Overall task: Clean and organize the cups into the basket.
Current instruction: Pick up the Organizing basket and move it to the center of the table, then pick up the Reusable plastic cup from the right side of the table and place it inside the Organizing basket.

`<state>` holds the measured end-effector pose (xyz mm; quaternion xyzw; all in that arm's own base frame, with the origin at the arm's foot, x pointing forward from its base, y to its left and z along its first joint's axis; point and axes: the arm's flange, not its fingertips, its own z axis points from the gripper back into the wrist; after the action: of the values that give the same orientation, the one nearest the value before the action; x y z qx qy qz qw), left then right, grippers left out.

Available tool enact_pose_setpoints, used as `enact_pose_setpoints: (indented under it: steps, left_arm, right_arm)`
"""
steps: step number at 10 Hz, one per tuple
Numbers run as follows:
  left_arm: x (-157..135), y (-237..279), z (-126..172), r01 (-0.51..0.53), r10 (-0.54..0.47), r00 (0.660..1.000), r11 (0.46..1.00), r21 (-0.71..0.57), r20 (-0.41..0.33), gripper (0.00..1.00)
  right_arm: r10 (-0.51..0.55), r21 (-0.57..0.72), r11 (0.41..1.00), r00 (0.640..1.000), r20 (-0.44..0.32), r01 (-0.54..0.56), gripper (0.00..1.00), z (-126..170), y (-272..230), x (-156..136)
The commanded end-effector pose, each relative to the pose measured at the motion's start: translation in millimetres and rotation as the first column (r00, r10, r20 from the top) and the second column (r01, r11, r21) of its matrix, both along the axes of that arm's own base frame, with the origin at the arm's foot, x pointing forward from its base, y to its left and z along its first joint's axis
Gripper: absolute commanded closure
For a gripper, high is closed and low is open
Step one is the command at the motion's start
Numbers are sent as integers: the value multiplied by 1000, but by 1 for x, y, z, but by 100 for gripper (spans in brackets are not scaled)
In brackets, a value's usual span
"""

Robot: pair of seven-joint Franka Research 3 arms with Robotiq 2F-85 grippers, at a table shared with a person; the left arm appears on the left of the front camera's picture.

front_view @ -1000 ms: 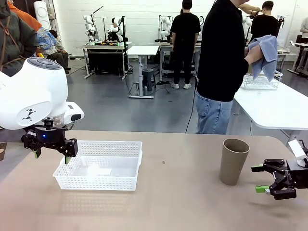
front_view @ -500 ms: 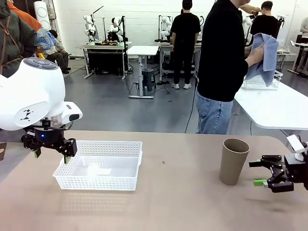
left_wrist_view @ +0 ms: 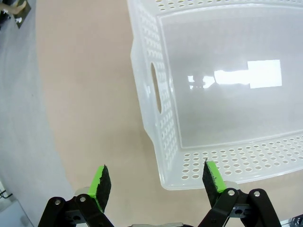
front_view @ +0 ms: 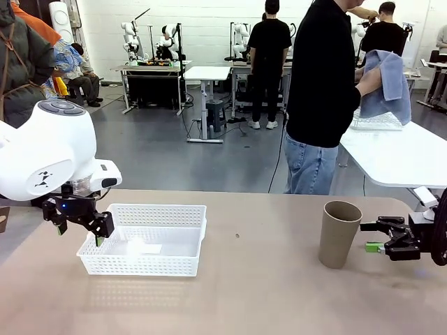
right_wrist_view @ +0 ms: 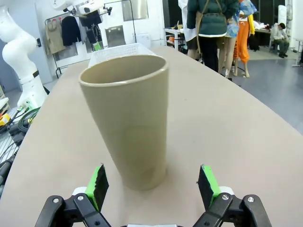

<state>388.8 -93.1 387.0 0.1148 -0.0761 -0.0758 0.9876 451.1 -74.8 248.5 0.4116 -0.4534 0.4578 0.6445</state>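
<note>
Okay, your tan cup (front_view: 339, 234) is matte, tapered and handleless, standing upright on the smooth beige table (front_view: 265, 293), well right of the basket (front_view: 140, 265). That basket is shallow white plastic with lattice-mesh walls, a glossy solid floor and a cut-out handle. Your right gripper (front_view: 366, 236) sits just beside the cup, jaws spread wide, nothing held. A second ago it hung about as high but farther off, so it has closed in. Your left gripper (front_view: 79, 234), also spread wide, has tilted over the basket's left corner, possibly brushing the rim. Cup and basket haven't shifted.
</note>
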Motion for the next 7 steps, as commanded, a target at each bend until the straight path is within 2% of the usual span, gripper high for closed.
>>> enact_pose_setpoints:
  steps: [1,4,7]
  left_arm:
    - [0,2,-5,5,-6,1000,1000,22,5,0]
    - [3,5,-2,-33,33,999,999,16,10,0]
    - [15,12,-9,-144,141,988,988,-48,-60,0]
  right_arm:
    - [-13,45,999,999,-29,14,0,-8,-1,12]
    - [17,60,998,998,-60,-14,0,-23,10,25]
    - [34,87,996,999,-36,-30,0,-27,17,34]
